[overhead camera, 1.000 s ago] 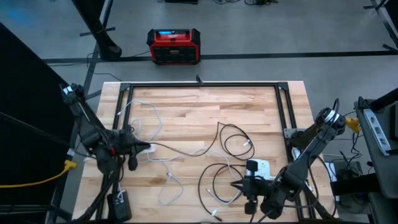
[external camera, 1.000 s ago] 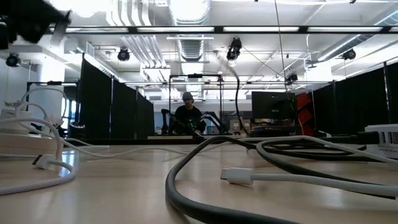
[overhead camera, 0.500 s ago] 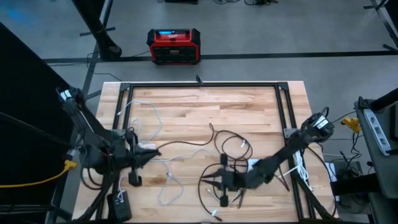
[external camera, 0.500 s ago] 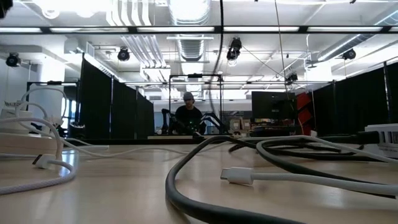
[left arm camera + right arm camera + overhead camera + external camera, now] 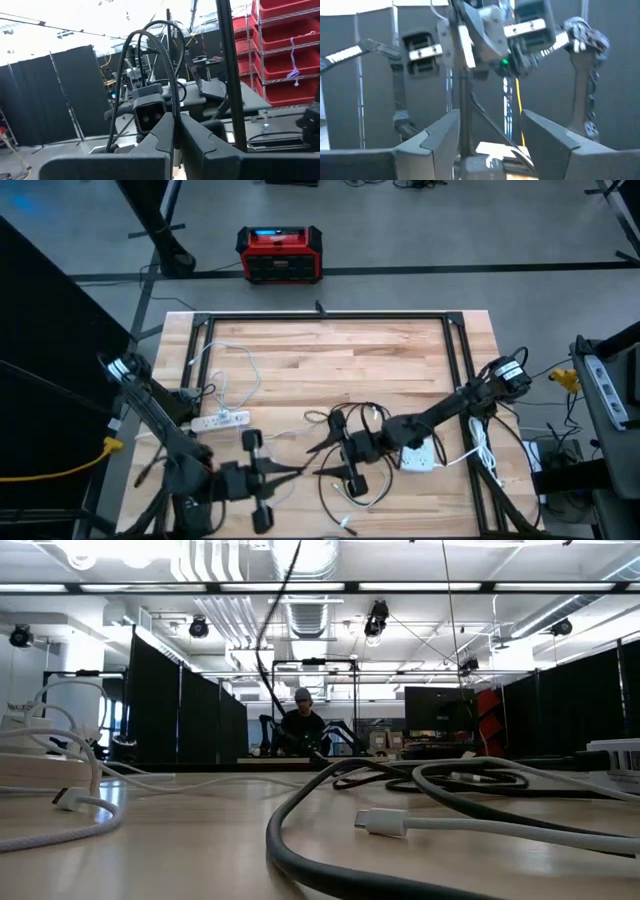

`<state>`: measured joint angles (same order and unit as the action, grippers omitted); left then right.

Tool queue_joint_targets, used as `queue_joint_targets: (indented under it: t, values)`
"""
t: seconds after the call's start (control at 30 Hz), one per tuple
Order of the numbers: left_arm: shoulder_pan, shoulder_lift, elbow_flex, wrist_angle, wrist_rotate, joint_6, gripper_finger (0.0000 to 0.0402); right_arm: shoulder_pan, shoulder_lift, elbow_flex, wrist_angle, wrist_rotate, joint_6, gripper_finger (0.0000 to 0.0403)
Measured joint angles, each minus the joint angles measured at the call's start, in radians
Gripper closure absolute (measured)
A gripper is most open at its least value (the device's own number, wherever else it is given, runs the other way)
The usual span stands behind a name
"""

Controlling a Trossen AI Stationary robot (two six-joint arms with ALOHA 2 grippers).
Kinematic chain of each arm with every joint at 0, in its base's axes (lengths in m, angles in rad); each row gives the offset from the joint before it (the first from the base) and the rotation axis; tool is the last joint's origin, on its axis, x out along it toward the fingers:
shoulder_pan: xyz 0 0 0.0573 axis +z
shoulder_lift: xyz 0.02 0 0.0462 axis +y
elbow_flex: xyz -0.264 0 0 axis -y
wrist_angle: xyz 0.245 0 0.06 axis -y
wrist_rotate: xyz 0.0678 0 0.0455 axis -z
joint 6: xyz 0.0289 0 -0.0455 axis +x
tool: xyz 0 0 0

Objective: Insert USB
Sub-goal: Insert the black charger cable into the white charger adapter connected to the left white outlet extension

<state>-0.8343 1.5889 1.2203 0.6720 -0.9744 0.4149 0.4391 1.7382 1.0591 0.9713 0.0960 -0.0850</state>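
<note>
A thin black cable [image 5: 372, 418] lies coiled at the table's middle right, with one strand lifted [image 5: 268, 630]. My left gripper [image 5: 298, 468], over the near middle and pointing right, is shut on it [image 5: 172, 131]. My right gripper [image 5: 318, 448] faces it from the right and stands open [image 5: 490, 142]. A dark strand shows between the right fingers; whether it touches them I cannot tell. A white power strip [image 5: 222, 420] lies flat at the left. A white USB plug [image 5: 380, 823] rests on the wood. My left gripper pinches the black cable [image 5: 173, 116] between its two shut fingers. The fingers come level from the table's left. Beyond them the cable rises in a tall loop [image 5: 150, 30], clear of the table.
A white charger block [image 5: 420, 455] lies under the right arm. White cords [image 5: 268, 480] trail over the near left of the table, and a dark frame [image 5: 320, 318] borders it. A red box [image 5: 280, 252] sits on the floor beyond the far edge. A person sits far behind.
My left gripper has left the power strip, going toward the near edge and the right, rising and rolling, still shut on the cable. My right gripper has swung toward the table's left, tipped up from pointing down to about level, and opened. The lifted cable strand has shifted left.
</note>
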Motion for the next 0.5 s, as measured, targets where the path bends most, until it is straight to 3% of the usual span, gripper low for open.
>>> queue_joint_targets:
  t: [0.3,0.5]
  values:
    - [0.009,0.026,0.016,0.0,0.029,-0.05,0.0399,0.037,0.0,0.06,-0.032,0.085,-0.067,0.0226]
    - [0.012,0.025,0.009,-0.002,0.043,-0.082,0.0399,0.037,-0.001,0.101,-0.105,0.087,-0.073,0.0261]
